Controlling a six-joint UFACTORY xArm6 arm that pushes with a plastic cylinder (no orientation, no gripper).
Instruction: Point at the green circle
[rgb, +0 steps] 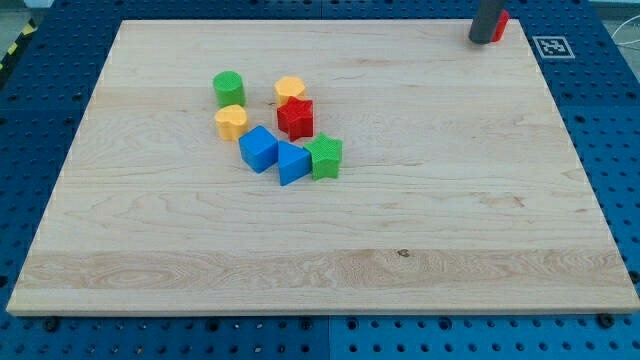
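Green circle (229, 88) sits toward the surface's (420, 220) top-left, near the yellow heart (231, 122). My tip (483, 40) (no end effector to open or close) rests at the top-right corner, touching a red block (501, 24), well apart.

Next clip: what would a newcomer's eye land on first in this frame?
A tight cluster of coloured blocks sits left of centre on the pale wooden board: the green circle at its upper left, a red star in the middle, a blue cube and a green star below. Far off at the view's top right, my tip rests beside a red block, well away from the cluster.
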